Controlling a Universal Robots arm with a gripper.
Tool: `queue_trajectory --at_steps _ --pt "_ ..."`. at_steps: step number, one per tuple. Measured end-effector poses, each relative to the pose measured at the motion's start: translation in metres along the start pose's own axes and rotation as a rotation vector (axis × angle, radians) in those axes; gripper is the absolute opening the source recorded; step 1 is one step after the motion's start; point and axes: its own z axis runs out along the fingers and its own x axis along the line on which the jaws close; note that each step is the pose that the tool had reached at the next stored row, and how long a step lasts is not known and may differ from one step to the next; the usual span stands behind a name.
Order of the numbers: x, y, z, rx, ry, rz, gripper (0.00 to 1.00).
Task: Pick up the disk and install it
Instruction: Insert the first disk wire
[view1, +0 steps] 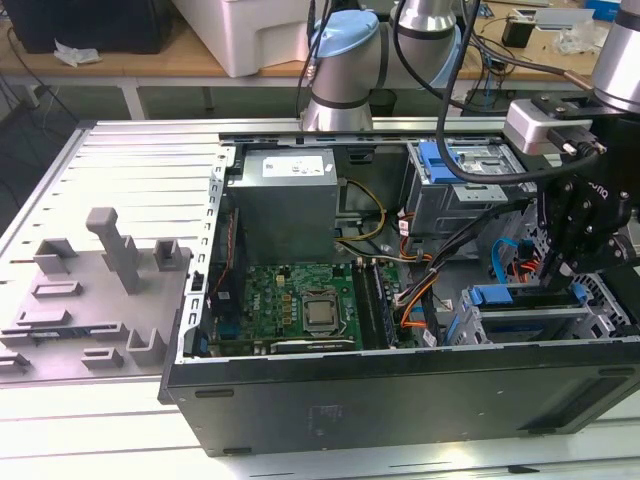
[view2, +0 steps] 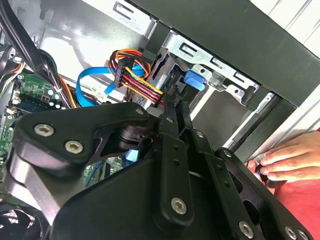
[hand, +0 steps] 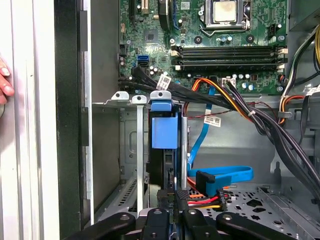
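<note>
The disk (hand: 164, 132) stands on edge in a slot of the grey drive cage (hand: 127, 150) at the corner of the open computer case. Its blue end handle (view2: 194, 81) points toward the motherboard. In the exterior view the disk (view1: 525, 322) lies in the cage at the exterior view's right, its blue handle (view1: 492, 296) sticking out. My gripper (hand: 172, 217) is at the disk's other end, its black fingers (hand: 189, 216) close on either side of the disk's edge. In the exterior view my gripper (view1: 558, 280) reaches down onto the cage. The gripper (view2: 175, 107) looks narrow and shut.
A power connector with coloured wires (view2: 135, 75) and a blue flat cable (hand: 225, 174) hang right beside the fingers. The motherboard (view1: 310, 300), power supply (view1: 285, 190) and an upper cage with a blue bracket (view1: 445, 160) are inside the case. A person's hand (view2: 290, 155) rests at the case's outer edge.
</note>
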Motion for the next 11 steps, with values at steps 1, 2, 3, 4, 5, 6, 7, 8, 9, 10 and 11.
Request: queue_trajectory --at_steps 1,2,3,4,5,6,7,8,9,10,11 --pt "0.0 0.0 0.0 0.0 0.0 0.0 0.17" --pt "0.0 0.0 0.0001 0.0 -0.0001 0.0 0.17" --pt "-0.0001 0.0 0.0013 0.0 -0.0001 0.0 0.17" --pt "-0.0002 0.0001 0.0019 0.0 -0.0001 0.0 0.17" --pt "-0.0002 0.0001 0.002 0.0 0.0 0.0 0.17" --pt "-0.0002 0.0001 0.002 0.0 0.0 0.0 0.17" --pt "-0.0003 0.0001 0.0022 0.0 0.0 0.0 0.17" --pt "-0.0003 0.0001 0.0023 0.0 0.0 0.0 0.17" --pt "-0.0003 0.0001 0.0027 0.0 0.0 0.0 0.17" --pt "-0.0003 0.0001 0.0029 0.0 0.0 0.0 0.17" --pt "-0.0004 0.0001 0.003 0.0 0.0 0.0 0.17"
